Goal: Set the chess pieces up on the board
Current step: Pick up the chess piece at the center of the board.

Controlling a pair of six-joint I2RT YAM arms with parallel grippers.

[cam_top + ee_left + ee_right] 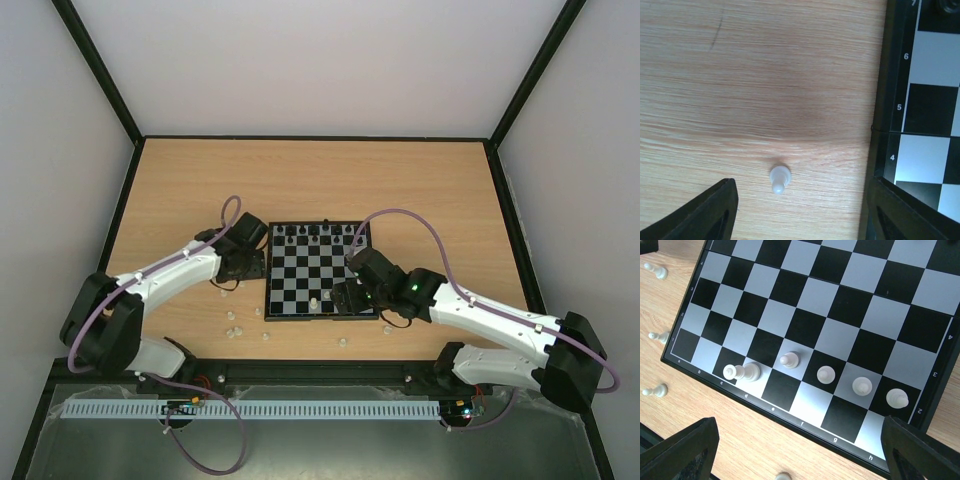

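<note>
Closest to the lens in the left wrist view, the left gripper (802,205) stands wide, its 2 black fingers (710,215) low over the wooden counter (740,75). Between them, touching neither, 1 cream-white piece (780,178) lies on the bare wood just beside the black border of the board (935,115). From above, this gripper sits at the board's left edge. Several loose white pieces (234,323) are scattered on the counter near the board's near-left corner.

On the board, black pieces (315,232) line the far row. Along the near side the right wrist view shows 5 white ones: a tall piece (742,372) standing upright, then 4 upright pieces (826,374) running rightward in the second row.

Over the board's near-right corner hangs the right gripper (800,445), also spread wide and holding nothing.
</note>
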